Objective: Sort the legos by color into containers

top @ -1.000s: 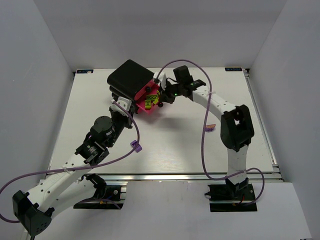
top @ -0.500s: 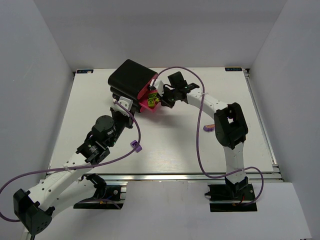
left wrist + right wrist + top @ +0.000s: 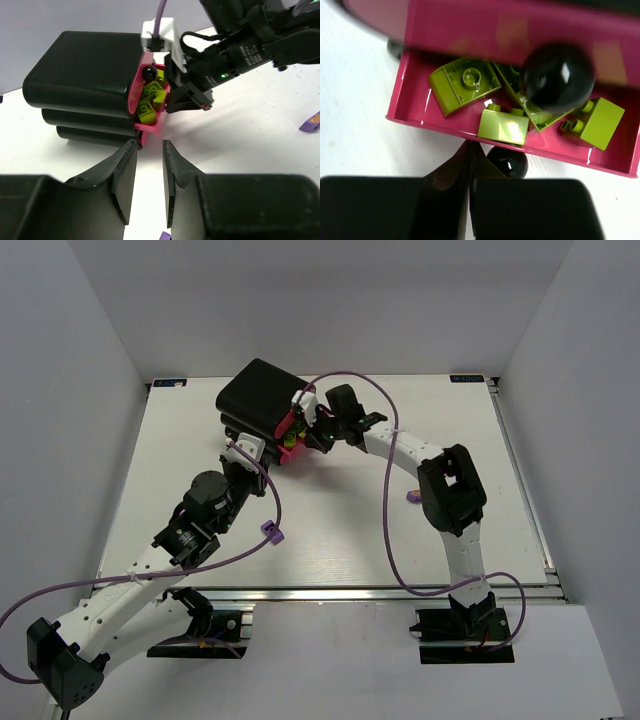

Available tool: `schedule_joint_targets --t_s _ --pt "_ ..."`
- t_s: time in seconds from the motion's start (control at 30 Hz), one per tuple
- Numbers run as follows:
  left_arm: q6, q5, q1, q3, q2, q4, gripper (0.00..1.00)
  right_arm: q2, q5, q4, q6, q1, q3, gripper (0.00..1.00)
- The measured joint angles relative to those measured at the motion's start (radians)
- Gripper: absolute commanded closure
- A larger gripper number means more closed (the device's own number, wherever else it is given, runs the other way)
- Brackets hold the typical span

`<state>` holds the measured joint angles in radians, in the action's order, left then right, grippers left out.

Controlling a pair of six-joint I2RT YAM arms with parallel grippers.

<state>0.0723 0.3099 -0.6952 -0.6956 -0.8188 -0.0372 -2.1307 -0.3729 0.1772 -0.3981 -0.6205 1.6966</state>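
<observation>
The black casing (image 3: pixel 258 395) holds the pink-fronted drawers. One drawer (image 3: pixel 292 447) stands partly out and holds several yellow-green legos (image 3: pixel 465 82) (image 3: pixel 503 126); it also shows in the left wrist view (image 3: pixel 150 97). My right gripper (image 3: pixel 470 148) is shut and empty, its tips pressed against that drawer's front edge beside its dark knob (image 3: pixel 507 161). It also shows in the top view (image 3: pixel 314 438). A second knob (image 3: pixel 559 75) sits above. My left gripper (image 3: pixel 149 150) is open with a narrow gap, empty, just in front of the casing's lower corner. No dark green legos show.
A small purple piece (image 3: pixel 412 496) lies on the white table right of centre, also in the left wrist view (image 3: pixel 312 122). A purple bit (image 3: pixel 270 533) sits by the left arm's cable. White walls enclose the table on three sides.
My right gripper has moved left toward the casing, and the pink drawer has slid further in with it. The left arm has not moved.
</observation>
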Motion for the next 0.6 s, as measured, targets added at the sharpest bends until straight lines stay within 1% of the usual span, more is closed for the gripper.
schedule_joint_targets --t_s 0.2,0.37,0.6 --pt "0.010 0.018 0.000 0.002 0.000 -0.001 0.61 -0.068 0.046 -0.085 0.063 -0.029 0.066 1.00" --pt "0.017 0.029 0.000 0.002 0.000 -0.001 0.61 -0.097 0.097 -0.183 0.106 -0.047 0.068 1.00" --pt "0.021 0.039 0.000 0.009 0.000 -0.002 0.61 -0.091 0.104 -0.233 0.153 -0.048 0.044 1.00"
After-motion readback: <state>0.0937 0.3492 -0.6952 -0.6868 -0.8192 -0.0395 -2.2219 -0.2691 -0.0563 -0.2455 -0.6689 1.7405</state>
